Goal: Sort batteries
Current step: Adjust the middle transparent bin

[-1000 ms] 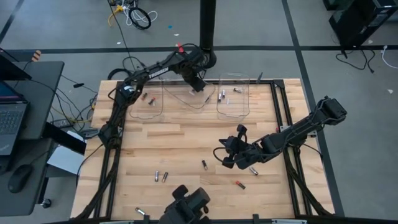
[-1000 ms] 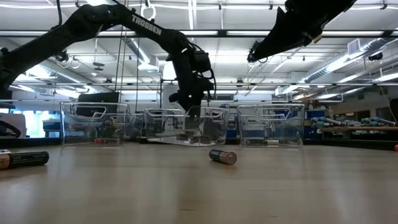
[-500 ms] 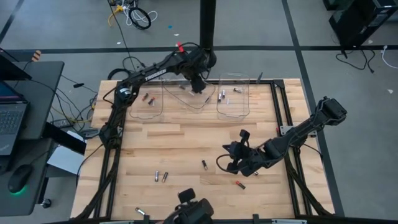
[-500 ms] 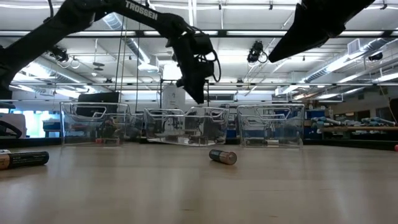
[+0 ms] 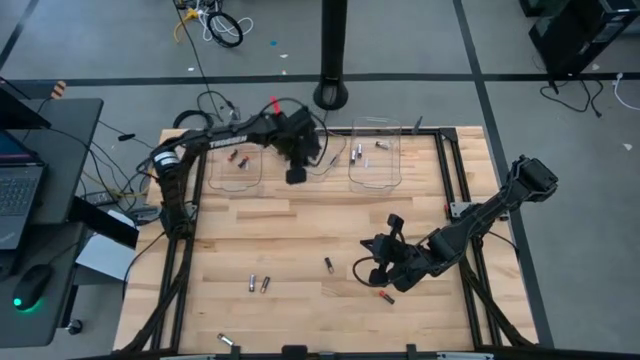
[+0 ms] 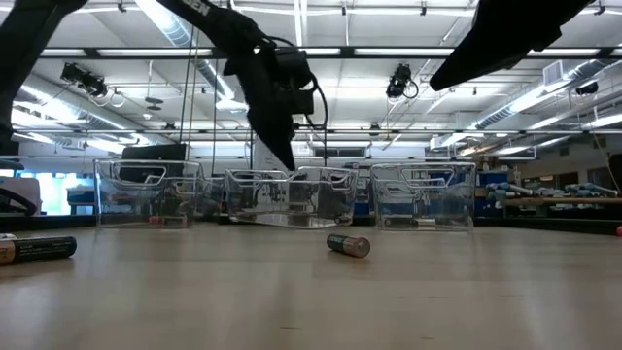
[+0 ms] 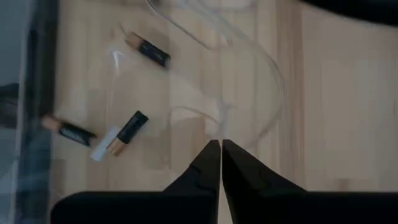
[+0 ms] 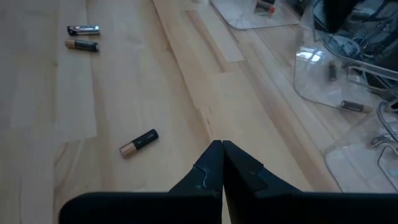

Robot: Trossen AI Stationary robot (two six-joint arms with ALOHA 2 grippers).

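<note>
Loose batteries lie on the wooden table: one near the middle, two toward the near left, a red-ended one by my right gripper. Others lie in the clear left bin and right bin. My left gripper hangs shut over the near rim of the middle bin, with nothing between its fingertips. My right gripper hovers shut and empty over the table's near right, a battery ahead of it.
Three clear bins stand in a row along the far edge; the middle one sits askew. A battery lies mid-table and another at the near left. A black frame borders the table.
My left gripper has swung from above the far part of the middle bin toward the table's near edge and a little left, rolling about its own axis. My right gripper has drifted slightly toward the near edge. No battery on the table has moved.
</note>
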